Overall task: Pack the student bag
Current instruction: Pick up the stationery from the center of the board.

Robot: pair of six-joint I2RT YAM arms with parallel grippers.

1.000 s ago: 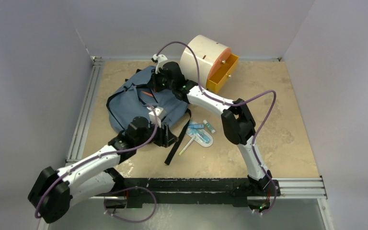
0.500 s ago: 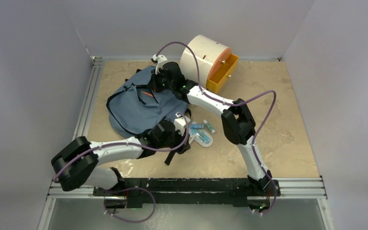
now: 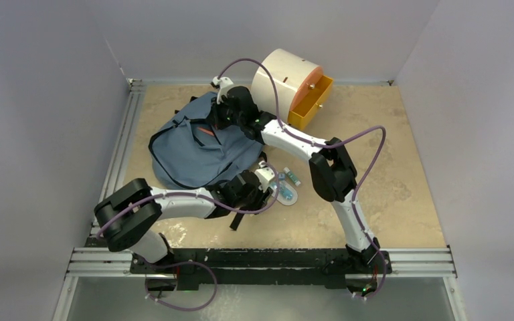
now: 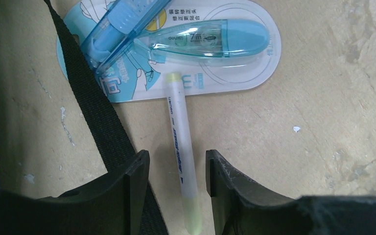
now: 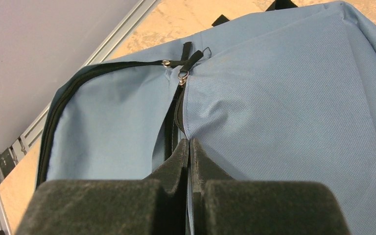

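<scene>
Straddling pen (image 4: 178, 132) with left pincer (image 4: 176, 159) spread; could snag strap (image 4: 93, 107) just beside on closing. Pinching student bag (image 5: 284, 98) fabric in right pincer (image 5: 189, 147); could slip.

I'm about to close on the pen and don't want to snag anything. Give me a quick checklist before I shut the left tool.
1. Left tool open: ok.
2. Pen lying between its fingers: ok.
3. Strap clear of the grip: not ok, it runs under one finger, right beside the pen.
4. Correction tape pack outside the fingers: ok.
5. Right tool shut on the bag edge by the zipper: ok.
6. Bag mouth open wide enough: cannot tell.
</scene>
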